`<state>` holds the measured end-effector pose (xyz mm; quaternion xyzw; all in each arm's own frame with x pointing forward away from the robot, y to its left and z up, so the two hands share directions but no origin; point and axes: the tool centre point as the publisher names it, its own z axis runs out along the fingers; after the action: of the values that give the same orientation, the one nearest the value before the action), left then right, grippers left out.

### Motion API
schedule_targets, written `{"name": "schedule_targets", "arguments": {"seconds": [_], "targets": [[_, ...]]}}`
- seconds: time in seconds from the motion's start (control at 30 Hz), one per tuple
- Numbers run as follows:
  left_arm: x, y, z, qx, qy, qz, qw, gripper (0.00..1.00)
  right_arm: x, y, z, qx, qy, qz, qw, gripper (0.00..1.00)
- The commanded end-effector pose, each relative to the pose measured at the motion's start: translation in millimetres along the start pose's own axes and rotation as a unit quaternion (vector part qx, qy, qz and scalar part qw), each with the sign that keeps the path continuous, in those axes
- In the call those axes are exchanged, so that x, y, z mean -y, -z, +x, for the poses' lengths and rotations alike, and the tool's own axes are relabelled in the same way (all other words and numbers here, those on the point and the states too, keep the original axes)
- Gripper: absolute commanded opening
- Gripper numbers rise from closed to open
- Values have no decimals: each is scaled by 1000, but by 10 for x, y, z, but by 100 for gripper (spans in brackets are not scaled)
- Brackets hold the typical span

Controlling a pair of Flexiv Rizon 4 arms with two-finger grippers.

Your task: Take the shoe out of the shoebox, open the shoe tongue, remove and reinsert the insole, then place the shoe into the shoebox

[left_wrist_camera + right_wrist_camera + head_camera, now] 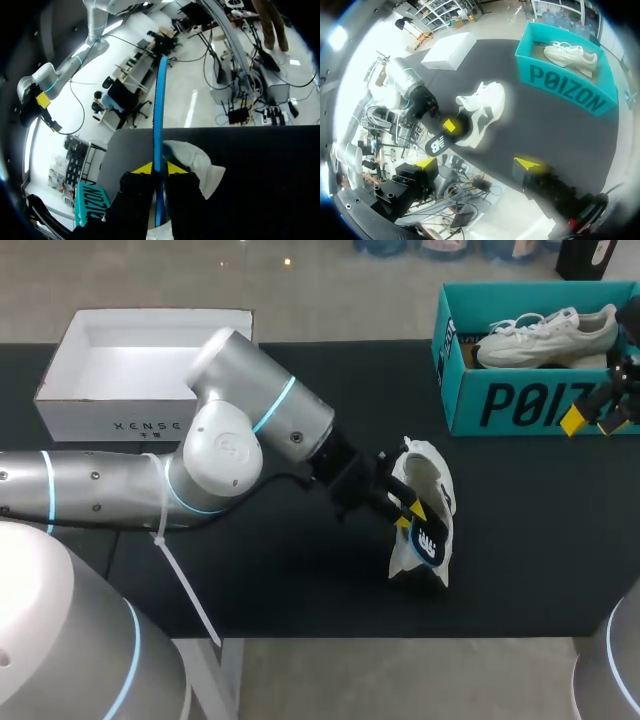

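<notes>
Left gripper [408, 515]: pinched tight on the insole [430, 542], one finger on each face, near the table's front edge and right of the middle.
Insole: dark on top and blue underneath, standing on edge between my fingers [145, 169]. It runs on ahead of them, up against the shoe [425, 475]. I cannot tell whether its far end sits inside the shoe's mouth.
Shoe: white, on the table just beyond my left gripper and touching the insole. Its long axis runs roughly from front edge to back edge, with the opening turned toward my fingers.
What the move turns on: the insole's length and the shoe's length lie nearly in line. I judge any slide in or out has to follow that line — twisting off it would likely tip the shoe.
Nearer arm: the left, already at the shoe. The right is well apart.
Right gripper [592, 422]: fingers spread wide and holding nothing, at the right edge just in front of the shoebox [520, 405].
Shoebox: teal, at the back right corner, with a second white shoe [545, 338] lying inside.
White box [110, 415]: open, at the back left corner.
Table [250, 580]: black and matte — probably some grip under the sole.
Room: the shoe stands close to the front edge, so there is more table behind it than before it.
</notes>
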<state>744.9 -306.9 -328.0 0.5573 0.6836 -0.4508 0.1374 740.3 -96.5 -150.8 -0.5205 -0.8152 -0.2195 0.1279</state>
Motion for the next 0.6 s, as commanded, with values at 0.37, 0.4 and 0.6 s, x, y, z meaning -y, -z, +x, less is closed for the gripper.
{"name": "schedule_targets", "arguments": {"seconds": [0.37, 0.4, 0.6], "targets": [[-177, -33, 17, -24, -11, 3, 1000, 0, -22, -4, -7, 0, -1, 3, 1000, 100], [-204, -33, 19, -24, -11, 3, 1000, 0, -22, -4, -7, 0, -1, 3, 1000, 100], [-394, -41, -4, -30, -19, -12, 999, 0, -22, -4, -7, 0, -1, 3, 1000, 100]]}}
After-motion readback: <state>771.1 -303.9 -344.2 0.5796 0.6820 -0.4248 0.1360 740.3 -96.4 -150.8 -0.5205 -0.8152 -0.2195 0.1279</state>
